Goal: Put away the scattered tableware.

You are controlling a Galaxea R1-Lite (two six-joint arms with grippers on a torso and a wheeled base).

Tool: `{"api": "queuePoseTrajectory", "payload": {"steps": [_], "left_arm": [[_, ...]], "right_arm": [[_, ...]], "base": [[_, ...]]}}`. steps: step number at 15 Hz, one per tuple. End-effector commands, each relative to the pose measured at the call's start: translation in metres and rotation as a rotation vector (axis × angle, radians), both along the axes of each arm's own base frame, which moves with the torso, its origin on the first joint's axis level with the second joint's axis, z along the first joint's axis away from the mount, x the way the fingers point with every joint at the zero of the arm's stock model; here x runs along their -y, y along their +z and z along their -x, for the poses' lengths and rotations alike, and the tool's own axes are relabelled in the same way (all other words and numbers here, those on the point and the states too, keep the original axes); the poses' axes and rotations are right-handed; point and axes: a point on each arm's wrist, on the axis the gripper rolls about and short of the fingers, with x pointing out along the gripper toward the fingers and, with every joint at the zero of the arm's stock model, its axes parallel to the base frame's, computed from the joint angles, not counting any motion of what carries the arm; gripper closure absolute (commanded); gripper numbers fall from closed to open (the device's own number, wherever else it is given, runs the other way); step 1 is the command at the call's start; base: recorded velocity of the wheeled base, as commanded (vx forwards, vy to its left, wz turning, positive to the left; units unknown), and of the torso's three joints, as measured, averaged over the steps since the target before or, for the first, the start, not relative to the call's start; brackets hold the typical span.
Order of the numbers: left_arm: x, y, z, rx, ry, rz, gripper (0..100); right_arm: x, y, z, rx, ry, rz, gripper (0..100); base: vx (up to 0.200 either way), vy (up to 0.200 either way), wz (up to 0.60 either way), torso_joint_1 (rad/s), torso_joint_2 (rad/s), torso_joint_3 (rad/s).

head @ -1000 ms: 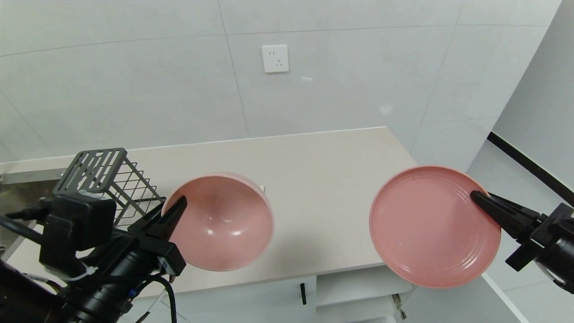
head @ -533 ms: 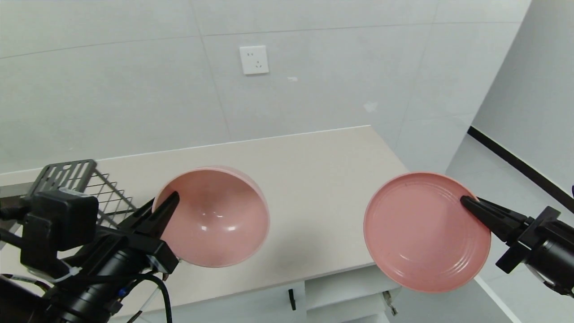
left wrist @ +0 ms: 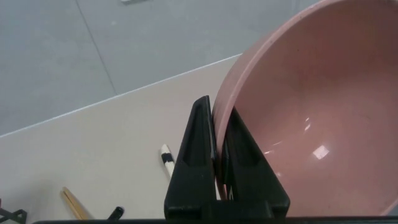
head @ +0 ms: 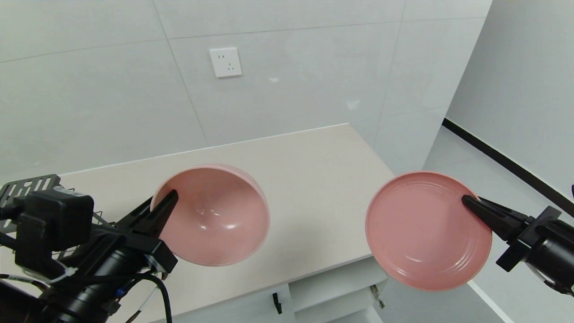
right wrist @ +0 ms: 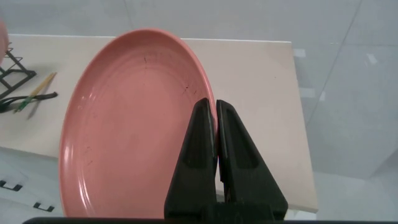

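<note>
My left gripper (head: pixel 167 198) is shut on the rim of a pink bowl (head: pixel 215 217), held tilted above the beige counter (head: pixel 305 166). The left wrist view shows the same left gripper (left wrist: pixel 216 124) with a finger on each side of the pink bowl (left wrist: pixel 317 118) rim. To the right, past the counter's end, my right gripper (head: pixel 468 201) is shut on the rim of a pink plate (head: pixel 421 231), held tilted in the air. In the right wrist view the right gripper (right wrist: pixel 215 118) clamps the pink plate (right wrist: pixel 130 124) at its edge.
A black wire rack (head: pixel 27 186) stands at the counter's left; the same rack (right wrist: pixel 13 68) shows in the right wrist view. Chopsticks (left wrist: pixel 76 204) and a white utensil (left wrist: pixel 166 160) lie on the counter (left wrist: pixel 112 143) below the bowl. A white cabinet (head: pixel 323 291) sits under the counter. Open floor lies right.
The head camera has swung to the right, so the wall socket and rack slid left in the picture. Both grippers keep their hold on bowl and plate, about as before.
</note>
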Motion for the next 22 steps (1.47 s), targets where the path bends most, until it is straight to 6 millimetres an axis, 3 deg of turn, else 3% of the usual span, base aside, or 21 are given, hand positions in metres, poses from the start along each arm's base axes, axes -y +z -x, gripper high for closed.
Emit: {"api": "queuePoseTrajectory", "payload": {"steps": [1,3,14,22], "left_arm": [[0.0002,-0.0011,-0.0004,-0.005,0.001,-0.003,100],[0.0002,-0.0017,-0.0004,-0.008,0.000,-0.004,100],[0.0009,-0.0081,-0.0016,-0.038,0.000,-0.019,100],[0.0046,-0.0093,0.0042,-0.042,-0.038,-0.020,100]], "right_arm": [[0.0000,0.0014,0.0008,0.009,0.002,0.001,100],[-0.0001,0.0017,0.0005,0.010,0.002,0.000,100],[0.0001,0.0013,0.0012,0.010,0.001,0.003,100],[-0.0002,-0.0004,0.0013,0.002,0.003,0.007,100]], "base": [[-0.200,0.000,0.00,0.012,0.02,-0.002],[-0.200,0.000,0.00,0.003,0.00,0.000],[0.000,0.000,0.00,0.000,0.00,0.000],[0.000,0.000,0.00,-0.100,0.21,0.107]]}}
